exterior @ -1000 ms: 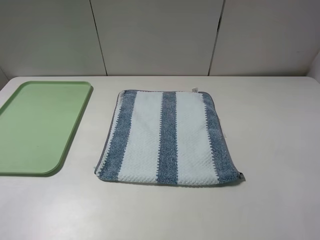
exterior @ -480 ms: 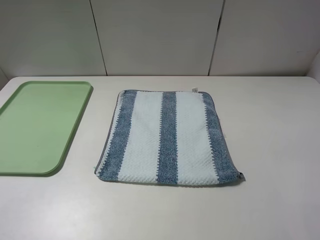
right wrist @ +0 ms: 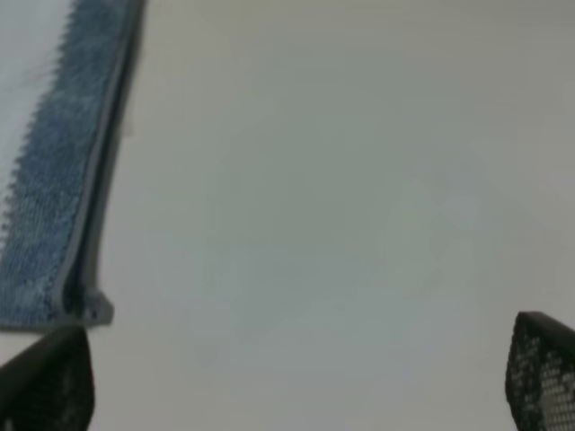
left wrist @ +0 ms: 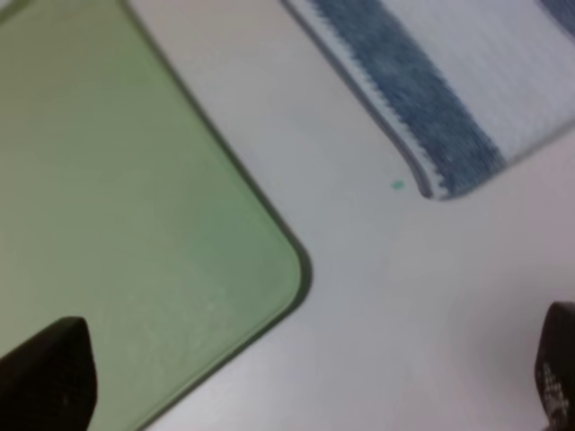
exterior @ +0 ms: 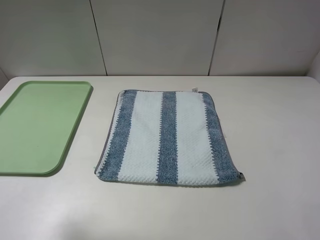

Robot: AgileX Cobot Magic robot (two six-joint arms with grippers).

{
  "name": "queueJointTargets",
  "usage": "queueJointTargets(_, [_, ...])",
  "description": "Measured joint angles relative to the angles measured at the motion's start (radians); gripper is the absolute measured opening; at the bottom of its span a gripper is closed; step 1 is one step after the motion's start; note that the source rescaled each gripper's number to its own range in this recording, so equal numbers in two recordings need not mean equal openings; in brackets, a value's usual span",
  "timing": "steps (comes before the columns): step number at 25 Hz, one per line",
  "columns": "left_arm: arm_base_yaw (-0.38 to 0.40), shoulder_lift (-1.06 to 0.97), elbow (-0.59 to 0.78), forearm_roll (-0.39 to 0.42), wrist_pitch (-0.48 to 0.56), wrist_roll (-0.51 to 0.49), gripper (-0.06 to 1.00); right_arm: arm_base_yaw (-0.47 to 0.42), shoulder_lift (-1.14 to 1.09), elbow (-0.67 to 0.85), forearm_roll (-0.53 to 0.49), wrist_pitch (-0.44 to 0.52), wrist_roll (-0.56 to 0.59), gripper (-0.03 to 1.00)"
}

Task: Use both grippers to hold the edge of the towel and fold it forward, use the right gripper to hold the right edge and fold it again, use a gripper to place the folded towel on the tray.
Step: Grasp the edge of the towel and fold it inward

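Observation:
A blue-and-white striped towel (exterior: 168,138) lies flat in the middle of the table. A light green tray (exterior: 37,125) sits to its left. Neither gripper shows in the exterior high view. The left wrist view shows the tray's near corner (left wrist: 135,233) and the towel's near left corner (left wrist: 422,126); my left gripper (left wrist: 305,377) is open above bare table between them. The right wrist view shows the towel's near right corner (right wrist: 63,206); my right gripper (right wrist: 296,377) is open above bare table to the right of it. Both grippers are empty.
The white table (exterior: 270,130) extends to the right of the towel. A panelled wall (exterior: 160,35) stands behind the table's far edge.

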Motion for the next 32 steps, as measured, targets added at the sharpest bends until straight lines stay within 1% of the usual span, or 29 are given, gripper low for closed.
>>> queueJointTargets(4, [-0.130,0.108,-0.002,0.045,0.000,0.048,0.97,0.112,0.108,-0.022,0.000,-0.009,-0.098,1.00])
queueJointTargets(6, [-0.180,0.162,-0.002,0.057,-0.001,0.056,0.97,0.179,0.166,-0.023,0.000,-0.025,-0.138,1.00])
queueJointTargets(8, [-0.222,0.218,-0.002,0.067,-0.002,0.067,0.97,0.237,0.221,-0.023,0.000,-0.047,-0.178,1.00])
queueJointTargets(11, [-0.290,0.303,-0.002,0.071,-0.013,0.109,0.97,0.321,0.303,-0.023,0.000,-0.078,-0.239,1.00])
queueJointTargets(14, [-0.351,0.373,-0.002,0.072,-0.038,0.154,0.96,0.398,0.385,-0.023,0.000,-0.097,-0.297,1.00])
queueJointTargets(17, [-0.396,0.443,-0.002,0.072,-0.072,0.183,0.96,0.475,0.454,-0.024,0.000,-0.123,-0.345,1.00])
queueJointTargets(20, [-0.424,0.512,-0.002,0.072,-0.113,0.201,0.95,0.537,0.513,-0.024,0.000,-0.146,-0.386,1.00])
queueJointTargets(23, [-0.434,0.579,-0.002,0.071,-0.148,0.236,0.95,0.577,0.560,-0.024,-0.010,-0.172,-0.423,1.00])
queueJointTargets(26, [-0.435,0.645,-0.002,0.071,-0.177,0.268,0.95,0.588,0.601,-0.024,-0.035,-0.209,-0.468,1.00])
queueJointTargets(29, [-0.435,0.719,-0.002,0.071,-0.214,0.300,0.95,0.588,0.647,-0.024,-0.038,-0.238,-0.515,1.00])
queueJointTargets(32, [-0.435,0.788,-0.002,0.072,-0.247,0.338,0.95,0.588,0.697,-0.024,-0.045,-0.247,-0.553,1.00])
